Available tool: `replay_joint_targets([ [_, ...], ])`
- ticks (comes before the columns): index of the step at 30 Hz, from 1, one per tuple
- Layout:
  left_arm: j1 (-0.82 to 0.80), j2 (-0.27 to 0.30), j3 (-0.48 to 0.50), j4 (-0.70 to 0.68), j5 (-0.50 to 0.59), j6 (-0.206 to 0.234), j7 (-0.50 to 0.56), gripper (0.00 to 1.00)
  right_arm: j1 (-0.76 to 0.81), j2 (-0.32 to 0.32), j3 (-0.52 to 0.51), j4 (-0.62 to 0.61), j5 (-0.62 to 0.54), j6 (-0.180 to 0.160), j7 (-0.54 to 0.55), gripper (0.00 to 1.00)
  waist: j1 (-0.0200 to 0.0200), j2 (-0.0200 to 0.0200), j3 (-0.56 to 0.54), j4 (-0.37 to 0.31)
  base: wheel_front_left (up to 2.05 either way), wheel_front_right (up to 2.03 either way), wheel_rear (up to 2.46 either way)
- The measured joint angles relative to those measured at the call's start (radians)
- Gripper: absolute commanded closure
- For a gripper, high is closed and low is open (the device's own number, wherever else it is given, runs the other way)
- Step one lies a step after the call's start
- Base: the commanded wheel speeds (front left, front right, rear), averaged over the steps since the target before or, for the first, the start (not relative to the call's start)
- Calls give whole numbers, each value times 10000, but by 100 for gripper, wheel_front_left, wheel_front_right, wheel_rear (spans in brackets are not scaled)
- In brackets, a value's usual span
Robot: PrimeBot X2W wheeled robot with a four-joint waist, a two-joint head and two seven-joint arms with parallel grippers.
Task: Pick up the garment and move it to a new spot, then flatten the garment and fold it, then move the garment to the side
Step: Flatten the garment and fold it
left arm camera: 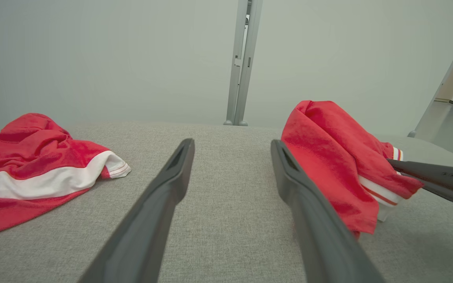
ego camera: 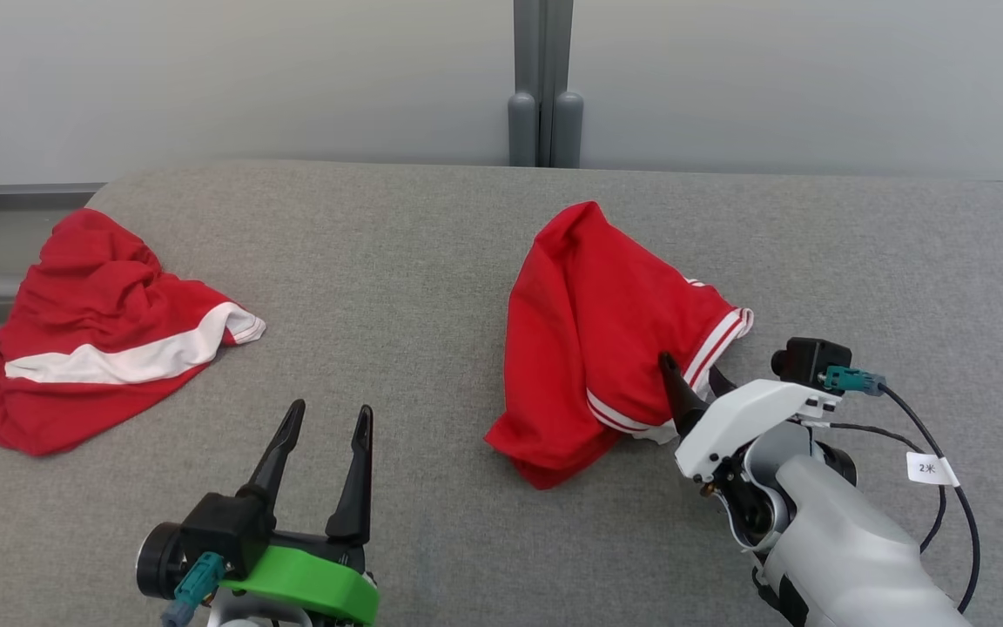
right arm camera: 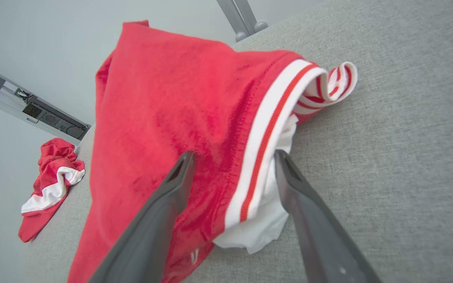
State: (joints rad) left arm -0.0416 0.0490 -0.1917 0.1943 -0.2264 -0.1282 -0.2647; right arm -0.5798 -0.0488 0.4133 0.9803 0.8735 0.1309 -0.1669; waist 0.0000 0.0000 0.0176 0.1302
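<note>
A red garment [ego camera: 589, 322] with a red-and-white striped hem lies bunched on the grey padded table [ego camera: 397, 261], right of centre. My right gripper [ego camera: 690, 367] is at its near right edge. In the right wrist view, this gripper [right arm camera: 234, 155] is open, with its fingers on either side of the striped hem [right arm camera: 266, 129] and the white fabric under it. My left gripper [ego camera: 332, 407] hovers open over bare table at the lower left with nothing between its fingers. From the left wrist, the garment [left arm camera: 328, 149] rises to the right of the left gripper [left arm camera: 232, 142].
A second red garment [ego camera: 92, 340] with a white band lies crumpled at the table's left edge, also visible as a red heap [left arm camera: 26, 157]. A grey post [ego camera: 543, 83] stands behind the table against the pale wall. Bare table stretches between the two garments.
</note>
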Motion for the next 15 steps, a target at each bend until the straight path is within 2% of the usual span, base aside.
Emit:
replay_joint_targets([
  [11, 111, 0, -17, 13, -15, 0, 0, 0, -315, 0, 575, 445, 786, 0, -10, 0, 0, 0, -234, 23, 0, 0, 0],
  [12, 111, 0, -29, 13, -15, 0, 0, 0, -399, 0, 623, 510, 909, 0, 0, 15, 0, 0, -227, 35, 0, 0, 0],
  [13, 111, 0, -35, 15, -17, 0, 0, 0, -473, -2, 679, 577, 945, 0, 46, 50, 0, 0, -220, 44, 0, 0, 0],
  [14, 111, 2, -38, 15, -21, -2, 0, 0, -550, 0, 750, 650, 986, 0, 69, 64, 0, 0, -210, 54, 0, 0, 0],
  [15, 111, 4, -42, 15, -29, -2, 0, 0, -614, -2, 830, 709, 1045, 0, 71, 100, 0, 0, -199, 64, 0, 0, 0],
])
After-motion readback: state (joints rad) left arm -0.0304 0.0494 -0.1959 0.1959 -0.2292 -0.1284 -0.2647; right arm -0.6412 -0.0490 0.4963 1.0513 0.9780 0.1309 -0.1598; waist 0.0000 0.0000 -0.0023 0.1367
